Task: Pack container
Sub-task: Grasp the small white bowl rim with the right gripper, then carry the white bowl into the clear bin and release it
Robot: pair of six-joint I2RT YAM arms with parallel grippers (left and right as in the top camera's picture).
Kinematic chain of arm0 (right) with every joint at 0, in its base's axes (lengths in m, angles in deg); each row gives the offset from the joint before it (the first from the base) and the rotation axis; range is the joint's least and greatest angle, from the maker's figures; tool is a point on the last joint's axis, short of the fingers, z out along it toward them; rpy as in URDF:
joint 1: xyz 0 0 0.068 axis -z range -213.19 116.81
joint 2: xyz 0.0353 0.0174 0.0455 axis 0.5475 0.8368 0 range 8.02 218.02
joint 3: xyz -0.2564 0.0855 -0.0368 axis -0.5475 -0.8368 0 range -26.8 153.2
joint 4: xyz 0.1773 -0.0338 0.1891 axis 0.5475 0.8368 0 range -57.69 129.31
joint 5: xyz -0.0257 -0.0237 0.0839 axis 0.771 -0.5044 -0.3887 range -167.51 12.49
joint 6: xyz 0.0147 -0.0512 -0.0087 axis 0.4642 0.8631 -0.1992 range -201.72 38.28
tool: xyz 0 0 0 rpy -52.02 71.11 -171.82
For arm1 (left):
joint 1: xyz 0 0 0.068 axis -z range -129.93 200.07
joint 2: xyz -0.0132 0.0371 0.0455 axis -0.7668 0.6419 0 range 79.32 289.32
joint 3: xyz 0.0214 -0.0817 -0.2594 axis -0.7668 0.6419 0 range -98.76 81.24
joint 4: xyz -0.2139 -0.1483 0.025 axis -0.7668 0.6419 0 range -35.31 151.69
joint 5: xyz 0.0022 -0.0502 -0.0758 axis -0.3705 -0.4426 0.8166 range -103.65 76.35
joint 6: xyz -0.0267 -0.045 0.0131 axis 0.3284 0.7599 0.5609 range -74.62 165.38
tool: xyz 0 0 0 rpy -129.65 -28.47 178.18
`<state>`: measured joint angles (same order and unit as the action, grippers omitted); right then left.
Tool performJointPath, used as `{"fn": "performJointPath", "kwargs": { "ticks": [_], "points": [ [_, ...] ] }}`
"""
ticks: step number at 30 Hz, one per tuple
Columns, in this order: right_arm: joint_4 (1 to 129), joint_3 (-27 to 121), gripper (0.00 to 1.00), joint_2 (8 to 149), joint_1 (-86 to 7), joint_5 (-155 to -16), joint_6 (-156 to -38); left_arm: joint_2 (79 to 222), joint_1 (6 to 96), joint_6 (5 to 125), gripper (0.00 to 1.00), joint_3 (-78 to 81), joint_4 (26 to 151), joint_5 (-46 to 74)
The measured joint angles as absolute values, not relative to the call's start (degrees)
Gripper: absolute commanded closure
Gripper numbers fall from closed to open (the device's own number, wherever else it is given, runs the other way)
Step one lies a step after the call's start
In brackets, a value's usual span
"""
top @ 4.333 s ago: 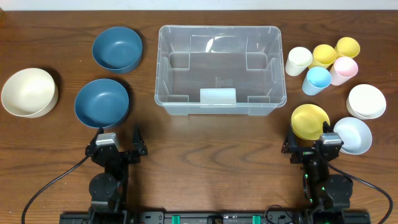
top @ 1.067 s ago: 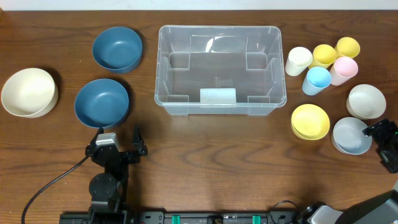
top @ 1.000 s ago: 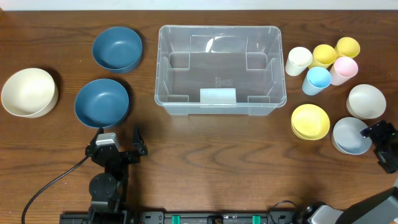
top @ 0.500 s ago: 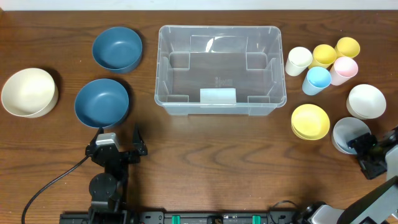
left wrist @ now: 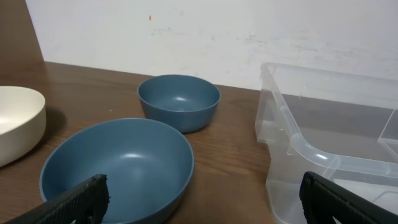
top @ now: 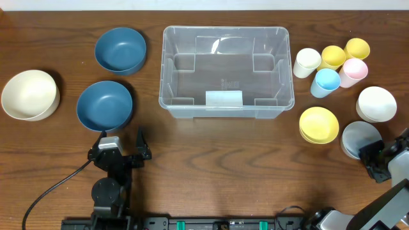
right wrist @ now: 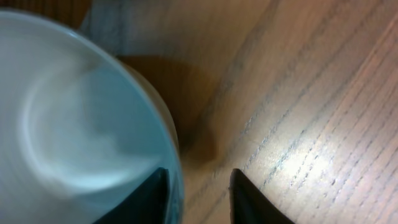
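Note:
The clear container (top: 167, 64) stands open at the table's middle back, with a whitish label on its near wall. A pale blue bowl (top: 356, 135) sits at the front right. My right gripper (top: 372, 160) straddles its near rim. In the right wrist view one finger is inside the bowl (right wrist: 81, 112) against the rim, the other outside, with a gap of bare wood between it and the rim, so the gripper (right wrist: 199, 171) is still open. My left gripper (top: 121, 136) rests wide open at the front left, holding nothing.
Two dark blue bowls (top: 104, 104) (top: 120, 49) and a cream bowl (top: 29, 94) lie left of the container. On the right are a yellow bowl (top: 319, 124), a white bowl (top: 376, 103) and several cups (top: 326, 82).
My right gripper has swung in from the right edge onto the pale blue bowl's near rim, and its jaws have narrowed around it. The left arm has not moved.

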<state>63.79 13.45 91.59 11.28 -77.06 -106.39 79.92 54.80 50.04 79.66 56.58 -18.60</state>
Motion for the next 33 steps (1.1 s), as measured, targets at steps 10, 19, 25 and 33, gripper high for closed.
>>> {"fn": "performJointPath", "kwargs": {
  "ticks": [10,19,25,33],
  "points": [
    [62.9,13.2,0.99,91.4,11.4,-77.3,-107.6,79.9,54.8,50.0,0.02,79.7,56.6,-18.6],
    [76.3,20.8,0.99,89.8,11.5,-81.3,-108.2,79.9,54.8,50.0,0.02,79.7,56.6,-18.6],
    [87.0,36.1,0.99,81.2,10.9,-83.6,-105.1,79.9,54.8,50.0,0.02,79.7,56.6,-18.6],
    [93.7,56.2,0.99,74.6,-4.9,-91.6,-98.6,79.9,54.8,50.0,0.02,79.7,56.6,-18.6]
  ]
}}
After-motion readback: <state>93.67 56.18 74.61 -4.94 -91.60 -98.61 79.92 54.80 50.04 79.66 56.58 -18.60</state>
